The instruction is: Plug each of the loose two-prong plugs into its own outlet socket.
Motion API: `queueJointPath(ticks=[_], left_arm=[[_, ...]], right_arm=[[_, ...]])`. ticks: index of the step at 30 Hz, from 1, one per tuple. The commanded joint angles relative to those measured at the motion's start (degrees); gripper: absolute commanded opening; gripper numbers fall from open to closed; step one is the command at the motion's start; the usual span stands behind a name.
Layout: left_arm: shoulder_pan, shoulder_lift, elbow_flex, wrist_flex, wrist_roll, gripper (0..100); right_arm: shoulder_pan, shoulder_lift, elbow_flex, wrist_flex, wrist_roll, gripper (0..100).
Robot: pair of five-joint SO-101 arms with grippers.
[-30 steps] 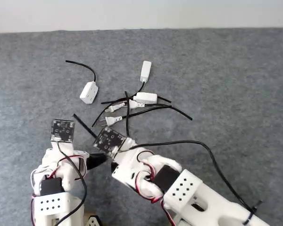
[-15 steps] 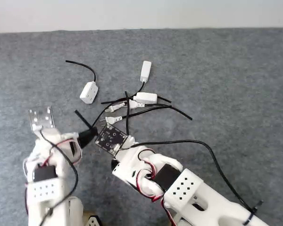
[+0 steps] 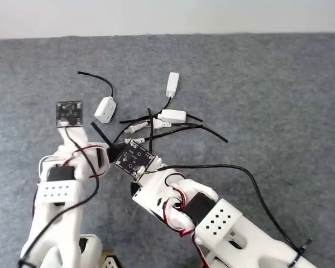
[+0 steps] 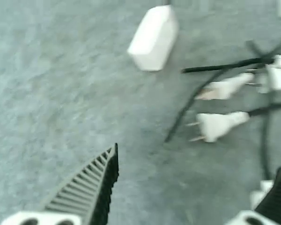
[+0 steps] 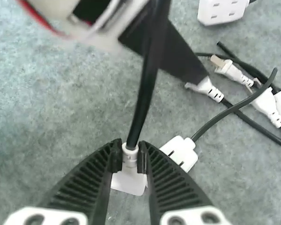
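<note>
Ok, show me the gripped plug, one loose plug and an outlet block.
gripped plug [image 5: 128,180], right wrist view, white body below the cord.
loose plug [image 4: 218,125], left wrist view, middle of its white body.
outlet block [image 4: 153,37], left wrist view, centre of its top face.

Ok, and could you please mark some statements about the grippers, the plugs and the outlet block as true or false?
1. The right gripper is shut on a white connector with a black cable. True.
2. The left gripper holds a white two-prong plug. False: it is open and empty above the grey carpet.
3. Two white two-prong plugs lie loose on the carpet, side by side. True.
4. The white rectangular outlet block rests on top of a plug. False: it lies on the carpet, apart from both plugs.
</note>
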Motion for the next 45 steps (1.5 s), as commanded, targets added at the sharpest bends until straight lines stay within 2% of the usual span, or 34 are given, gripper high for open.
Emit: queueJointPath(ticks=[1, 6, 16, 23, 27, 35, 39, 45], left_arm=[[3.96, -6.95, -3.74, 5.80, 2.20, 47], [7.82, -12.22, -4.53, 11.60, 3.60, 47], [9.85, -16.18, -4.26, 15.65, 3.60, 47], [8.97, -20.48, -0.84, 15.82, 3.60, 47], [4.22, -27.52, 6.90, 13.36, 3.60, 47], [-12.66, -49.85, 21.67, 12.22, 3.34, 47], [-15.47, -53.98, 22.73, 14.68, 3.34, 47], [-15.74, -54.07, 22.81, 14.68, 3.34, 47]], right_arm=[[0.40, -0.84, -1.58, -1.54, -0.53, 0.8], [0.40, -0.92, -1.58, -1.54, -0.62, 0.8], [0.84, -1.19, -1.58, -1.80, -0.79, 0.8], [7.43, -0.84, -1.49, -4.88, -6.59, 0.8], [7.69, -0.84, -1.49, -5.23, -7.56, 0.8], [10.33, -0.75, 2.29, -11.65, -9.49, 0.8], [10.95, -0.75, 2.29, -11.74, -11.69, 0.8], [11.91, 1.10, 3.43, -14.37, -13.45, 0.8]])
